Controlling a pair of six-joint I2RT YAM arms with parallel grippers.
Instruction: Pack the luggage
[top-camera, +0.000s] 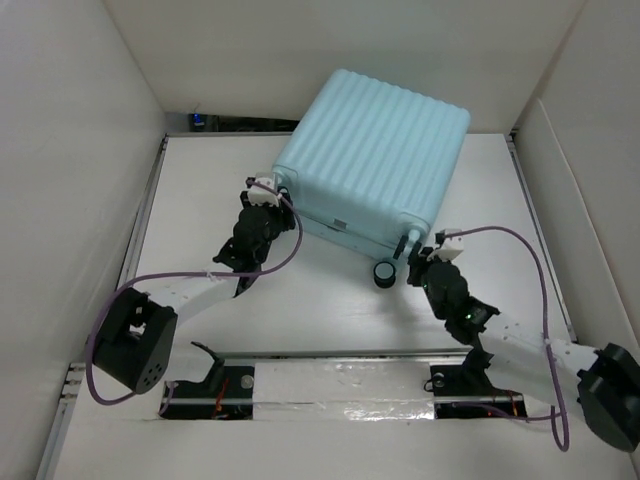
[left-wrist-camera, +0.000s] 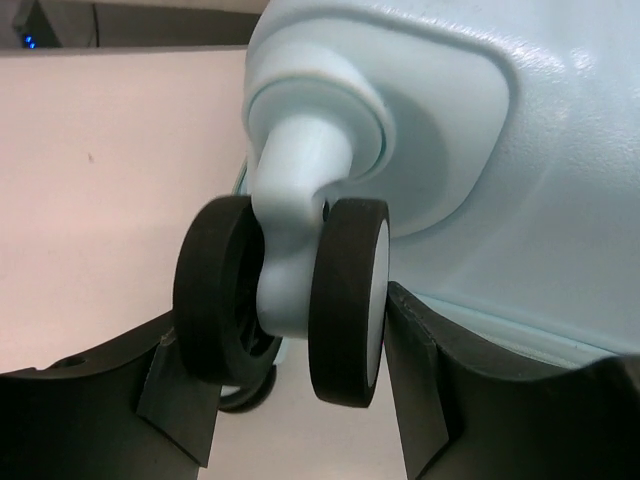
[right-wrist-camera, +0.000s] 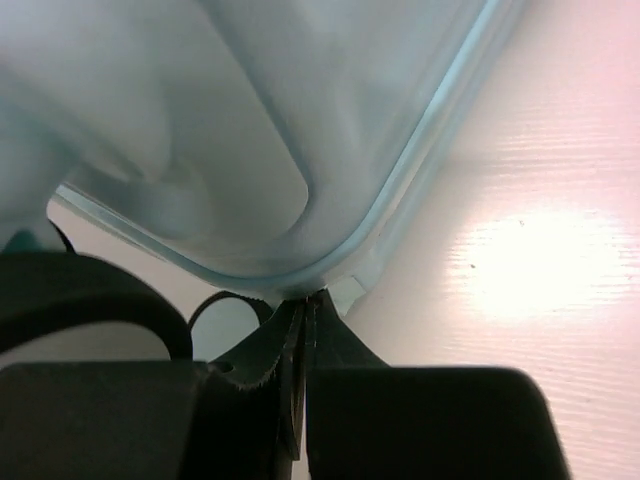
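Top view: the luggage (top-camera: 375, 150) lies flat and closed at the far middle-right of the table (top-camera: 200, 200), rotated so the short wheel end faces near-left. Its far side covers the table's back edge. Bare table to its left up to the left wall (top-camera: 70, 150), and a wide bare band in front of it, between the 2 arms. Only a narrow strip is free between its right side and the right wall (top-camera: 590, 200).

Left gripper (top-camera: 262, 190) is at the near-left corner. In the left wrist view its 2 fingers (left-wrist-camera: 415, 340) straddle the left wheel (left-wrist-camera: 345, 300), a double spinner, and touch both outer faces: grasping the wheel.

Right gripper (right-wrist-camera: 303, 305) is clenched with its fingers pressed together and nothing between them. Its tips touch the luggage's lower rim at the near-right corner, just beside the right wheel (top-camera: 384, 273).

Look: pale aqua hard shell, ribbed top, glossy smooth corners, and a seam line along the near side. Wheels are black with white faces on aqua stems.
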